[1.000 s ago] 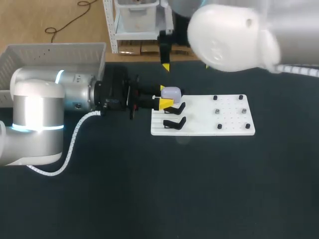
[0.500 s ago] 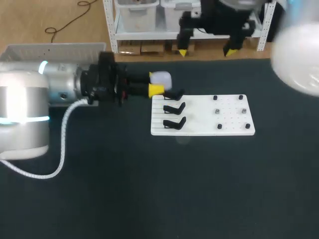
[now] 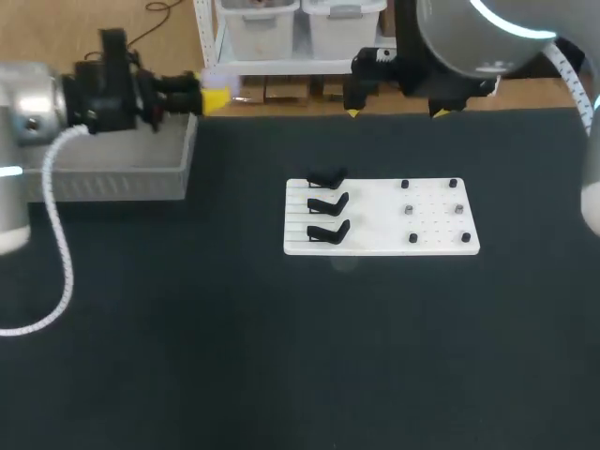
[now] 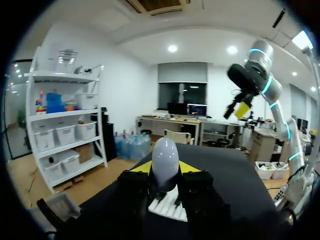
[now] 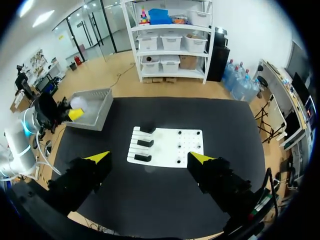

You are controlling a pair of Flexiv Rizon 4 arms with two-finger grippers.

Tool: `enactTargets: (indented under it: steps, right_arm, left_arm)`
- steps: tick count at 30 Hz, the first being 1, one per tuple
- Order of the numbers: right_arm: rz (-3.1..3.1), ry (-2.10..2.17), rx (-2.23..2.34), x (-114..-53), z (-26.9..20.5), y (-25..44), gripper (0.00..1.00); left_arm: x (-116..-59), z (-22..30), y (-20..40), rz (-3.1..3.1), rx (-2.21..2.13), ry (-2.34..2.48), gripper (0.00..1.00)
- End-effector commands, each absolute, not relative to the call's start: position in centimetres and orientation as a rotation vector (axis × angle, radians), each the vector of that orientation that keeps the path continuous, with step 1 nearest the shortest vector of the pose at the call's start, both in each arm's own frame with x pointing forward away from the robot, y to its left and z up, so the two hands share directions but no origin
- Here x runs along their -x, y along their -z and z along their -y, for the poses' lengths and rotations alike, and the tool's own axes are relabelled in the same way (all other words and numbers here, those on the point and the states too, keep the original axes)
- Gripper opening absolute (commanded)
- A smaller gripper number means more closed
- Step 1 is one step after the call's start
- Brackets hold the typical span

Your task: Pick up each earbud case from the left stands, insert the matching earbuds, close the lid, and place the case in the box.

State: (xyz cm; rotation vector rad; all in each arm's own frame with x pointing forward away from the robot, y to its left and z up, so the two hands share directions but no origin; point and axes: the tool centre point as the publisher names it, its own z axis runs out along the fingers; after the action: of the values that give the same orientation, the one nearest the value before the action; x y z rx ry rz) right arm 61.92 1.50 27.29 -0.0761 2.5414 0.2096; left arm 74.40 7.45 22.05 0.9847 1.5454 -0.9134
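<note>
The earbud case (image 4: pixel 165 159) is pinched between the yellow tips of my left gripper (image 4: pixel 165 170). It is a pale, smooth, egg-shaped shell, and its lid looks shut as far as I can see. From overhead I hold it high at the corner of the box (image 3: pixel 112 173) nearest the shelf. I cannot tell whether it is over the inside yet or just beside the wall.

All three black stands (image 3: pixel 328 202) on the board are bare, so I judge this is the last case to go in. What the box already holds is hidden behind my arm. The small dark pieces (image 3: pixel 410 210) on the board's other half are too small for me to say whether any earbuds remain there.

My right gripper (image 3: pixel 396 112) hangs well above the far edge of the bench (image 3: pixel 281 356), fingers spread wide with nothing between them.

What seems left is to bring the case over the box and let it go.
</note>
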Motion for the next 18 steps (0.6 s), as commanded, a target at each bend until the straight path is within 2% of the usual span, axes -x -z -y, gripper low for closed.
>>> enactTargets:
  steps: [1, 10, 18]
  right_arm:
    - [-2.477, -0.212, 0.066, -61.7, -1.4, -27.1, 1.0]
    - [-2.477, -0.212, 0.066, -61.7, -1.4, -27.1, 1.0]
    - [-2.477, -0.212, 0.066, -61.7, -1.4, -27.1, 1.0]
  left_arm:
    - [-76.9, -10.9, -21.7, -1.65, -0.816, 0.76, 0.0]
    - [-85.2, -19.4, -16.6, -1.831, -0.674, 0.421, 0.0]
    - [-87.6, -24.2, -14.1, -1.909, -0.612, 0.291, 0.0]
